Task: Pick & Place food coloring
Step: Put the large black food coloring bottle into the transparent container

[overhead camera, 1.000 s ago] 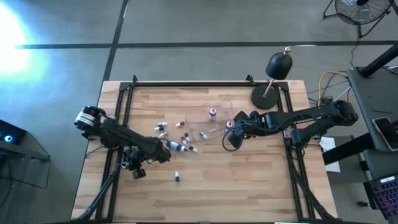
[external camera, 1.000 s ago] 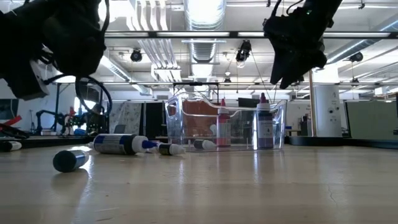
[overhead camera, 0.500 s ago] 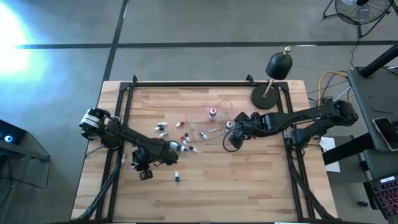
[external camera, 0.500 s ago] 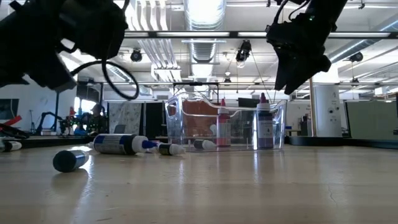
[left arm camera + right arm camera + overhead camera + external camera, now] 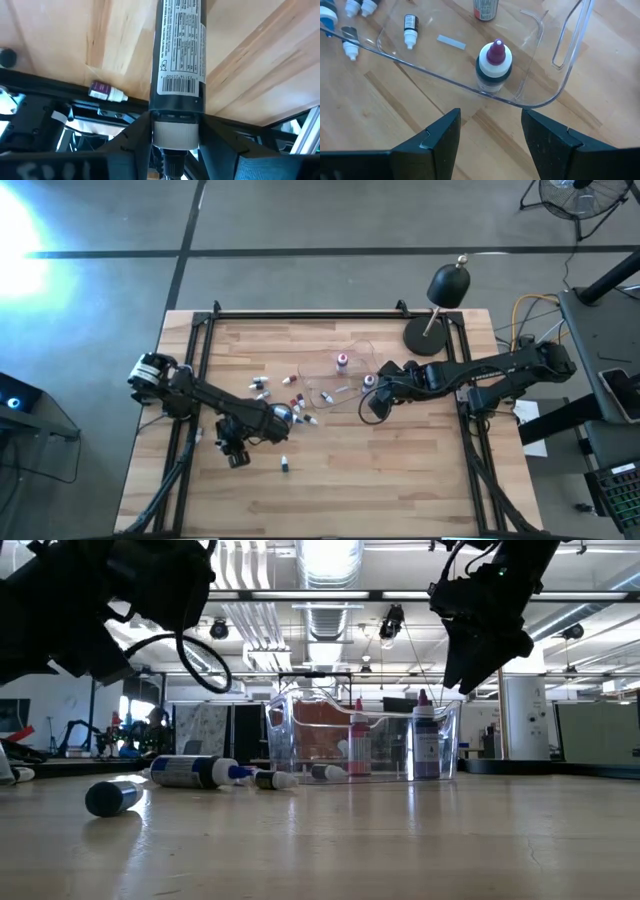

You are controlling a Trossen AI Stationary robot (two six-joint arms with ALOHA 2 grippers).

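Observation:
My left gripper (image 5: 175, 124) is shut on one food coloring bottle (image 5: 179, 60), dark-bodied with a white printed label and a white collar. In the high view my left gripper (image 5: 270, 422) covers it, left of the clear tray (image 5: 352, 345). Several more bottles (image 5: 290, 382) lie loose on the wood, one alone nearer (image 5: 285, 465). Two bottles stand upright in the tray (image 5: 358, 745) (image 5: 425, 740). My right gripper (image 5: 490, 145) is open and hovers above the tray's near right corner (image 5: 372, 402), over a purple-capped bottle (image 5: 494, 67). My left gripper pinches the bottle at its white collar (image 5: 175, 136), at the cap end, one finger (image 5: 131, 142) on each side. The labelled body sticks straight out ahead of the fingers, along them. The gripper is above the table, so the bottle seems lifted clear.
A black dome-headed lamp (image 5: 447, 285) stands on its round base (image 5: 425, 337) at the far right corner. Black frame rails (image 5: 205, 340) run along the table's left, right and far sides. A small purple bottle (image 5: 105, 91) lies near the table's edge. Bare wood stretches along the near side (image 5: 400, 480).
My left arm has swung toward the table's right, nearer the tray, turning at the wrist; in the low view it has shifted right. The loose bottles and the tray have stayed put.

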